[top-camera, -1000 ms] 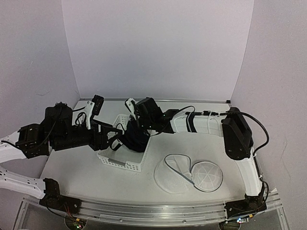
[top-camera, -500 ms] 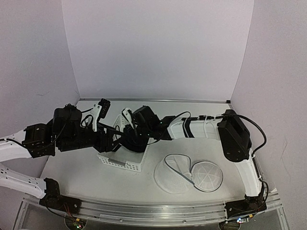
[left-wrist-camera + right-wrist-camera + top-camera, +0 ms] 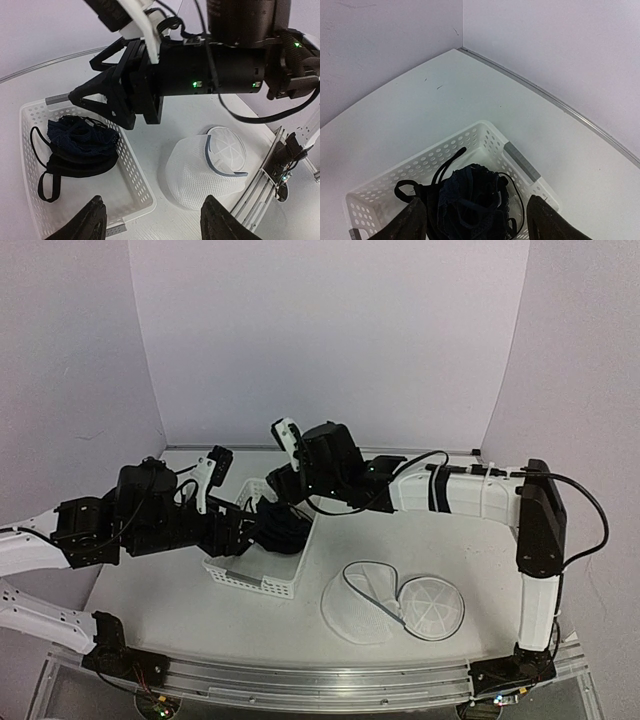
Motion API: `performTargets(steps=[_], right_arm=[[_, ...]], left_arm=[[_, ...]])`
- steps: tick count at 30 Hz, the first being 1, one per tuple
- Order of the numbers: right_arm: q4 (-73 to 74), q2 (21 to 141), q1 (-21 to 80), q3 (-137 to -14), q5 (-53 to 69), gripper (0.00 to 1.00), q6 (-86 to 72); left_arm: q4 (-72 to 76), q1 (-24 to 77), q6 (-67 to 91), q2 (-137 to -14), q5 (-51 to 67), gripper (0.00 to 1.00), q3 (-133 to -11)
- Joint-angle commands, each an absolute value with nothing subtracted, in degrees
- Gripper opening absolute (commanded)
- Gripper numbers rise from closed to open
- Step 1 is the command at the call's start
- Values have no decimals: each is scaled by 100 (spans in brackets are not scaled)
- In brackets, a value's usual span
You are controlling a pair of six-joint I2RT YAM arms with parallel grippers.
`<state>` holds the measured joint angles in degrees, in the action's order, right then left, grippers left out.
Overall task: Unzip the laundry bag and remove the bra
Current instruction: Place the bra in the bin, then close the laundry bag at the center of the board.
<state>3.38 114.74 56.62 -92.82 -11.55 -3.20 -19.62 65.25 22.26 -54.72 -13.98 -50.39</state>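
Observation:
The bra, a black bundle with thin straps, lies loose in the white lattice basket; it also shows in the right wrist view and from above. My right gripper hangs open above the bra, holding nothing, and is the black pair of fingers over the basket. My left gripper is open and empty, above the basket's near corner. The laundry bag, white mesh with a dark rim, lies unzipped with its round lid flopped aside, right of the basket.
The basket stands left of centre, its rim with a grey tab. Both arms reach in above it. Walls close the back and both sides; a metal rail runs along the near edge.
My right gripper has opened, let go of the bra and lifted up and back from the basket. The bra now rests in the basket. The left arm shifted slightly right.

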Motion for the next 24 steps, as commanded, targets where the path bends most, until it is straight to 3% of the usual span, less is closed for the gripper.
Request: performTargets(steps=[1, 8, 14, 24], right_arm=[[44, 10893, 5590, -9109, -1327, 73, -475], [47, 10329, 5286, -8607, -1361, 84, -699], [44, 9771, 4691, -7853, -1175, 98, -1170], [-201, 8499, 3619, -6176, -921, 98, -1791]], left_arm=[[-1852, 6517, 2081, -5579, -1570, 65, -5452], [-1854, 6261, 1978, -5914, -1447, 65, -5647], [-1820, 5445, 1984, -6283, -974, 66, -5738], [-1666, 4198, 1857, -6873, -840, 99, -5914]])
